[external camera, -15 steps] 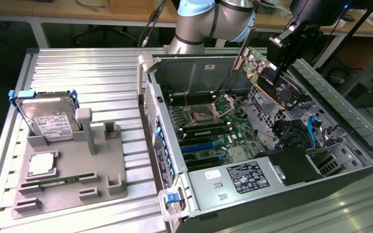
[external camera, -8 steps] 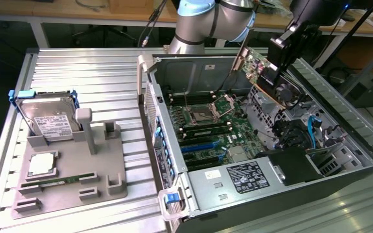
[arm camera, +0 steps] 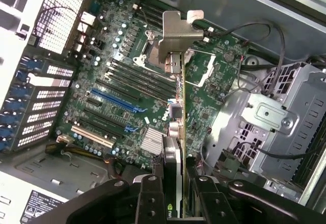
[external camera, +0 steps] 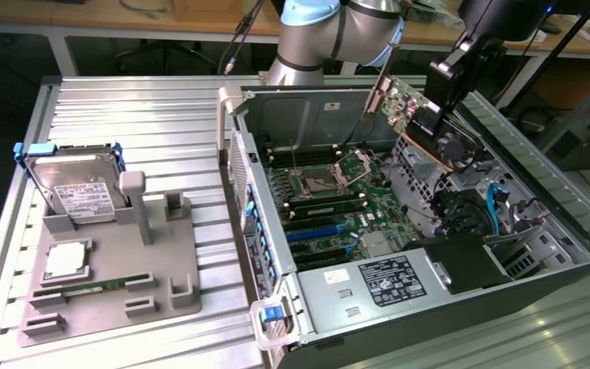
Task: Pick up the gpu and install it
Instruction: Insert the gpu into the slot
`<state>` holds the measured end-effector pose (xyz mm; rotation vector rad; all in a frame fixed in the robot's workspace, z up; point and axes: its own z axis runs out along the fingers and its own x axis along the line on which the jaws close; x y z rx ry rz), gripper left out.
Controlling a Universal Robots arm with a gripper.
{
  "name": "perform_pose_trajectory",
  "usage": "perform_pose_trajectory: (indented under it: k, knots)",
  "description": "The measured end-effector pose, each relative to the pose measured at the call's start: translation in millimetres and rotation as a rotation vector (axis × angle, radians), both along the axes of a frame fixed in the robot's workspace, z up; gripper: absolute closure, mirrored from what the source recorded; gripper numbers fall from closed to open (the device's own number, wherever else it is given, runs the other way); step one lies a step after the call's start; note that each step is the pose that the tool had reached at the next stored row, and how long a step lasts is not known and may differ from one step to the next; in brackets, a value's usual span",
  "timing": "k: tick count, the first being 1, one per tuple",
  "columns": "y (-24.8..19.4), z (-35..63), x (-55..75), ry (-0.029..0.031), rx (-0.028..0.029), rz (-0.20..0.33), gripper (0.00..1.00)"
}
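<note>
- The ribbed metal table (external camera: 141, 115) is carrying the open computer case (external camera: 306, 108) and, on the exterior view's left, a grey fixture tray (external camera: 162, 261) with a hard drive (external camera: 74, 188). These are sitting well apart from your work.
- The case is lying on its side with the motherboard (external camera: 336, 207) facing up. Its walls and the drive cage (arm camera: 275, 112) are crowding your path, so a sideways swing could be knocking the card against metal.
- The gpu (external camera: 418, 123) is hanging tilted over the case opening, above the board and not yet seated. The wrist view is showing it edge-on (arm camera: 174, 112).
- Your gripper (external camera: 441, 92) is pinching the gpu, with one finger (arm camera: 150, 193) pressing each face. It appears to be gripping near one end, so the card could be pivoting in the pinch on contact.
- The blue expansion slot (arm camera: 114, 99) is lying beside the card's line, and the card does not look parallel to it. Pushing down like this could be scraping components or jamming the edge connector.
- The silvery bracket (arm camera: 178, 33) is leading at the far end and could be catching the rear panel.
- Loose black cables (arm camera: 254, 30) are trailing near the cage and could be snagging the card.
</note>
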<state>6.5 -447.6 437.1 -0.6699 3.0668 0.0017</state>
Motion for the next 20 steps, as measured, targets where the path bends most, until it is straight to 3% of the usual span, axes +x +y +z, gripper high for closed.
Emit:
perform_pose_trajectory:
  k: [20]
  knots:
    - [0.0,0.0,0.0,0.0001,-0.0008,0.123,0.73]
